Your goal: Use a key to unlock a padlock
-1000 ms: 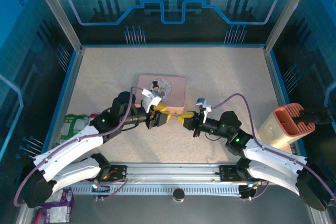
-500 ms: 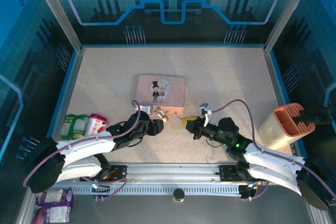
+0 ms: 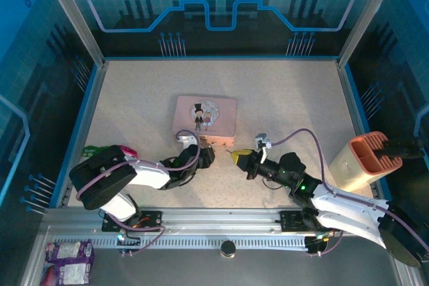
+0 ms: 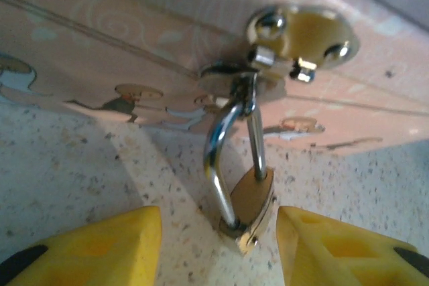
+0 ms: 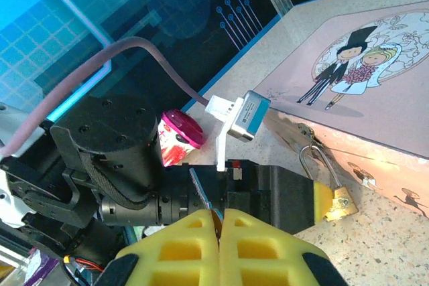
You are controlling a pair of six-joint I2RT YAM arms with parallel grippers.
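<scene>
Above the table's (image 5: pixel 402 259) middle, the right claw (image 5: pixel 218 222) is pinching the key (image 5: pixel 200 193) between closed jaws. The left claw (image 4: pixel 218 222) is hovering open, its jaws either side of the padlock (image 4: pixel 253 199), which is hanging from the clasp (image 4: pixel 301 31) on the pink tin (image 4: pixel 100 51).

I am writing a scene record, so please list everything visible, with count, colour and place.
table: one, speckled beige, under everything
tin: one, pink with cartoon couple, table middle
padlock: one, brass with silver shackle, hooked through the tin's front clasp
key: one, dark silver, in the right gripper
container: one, beige with orange top, right edge
cup: one, pink lid, left edge
green packet: one, beside the cup
purple packet: one, near left corner
left gripper: one, yellow, open around the padlock
right gripper: one, yellow, shut on the key
</scene>
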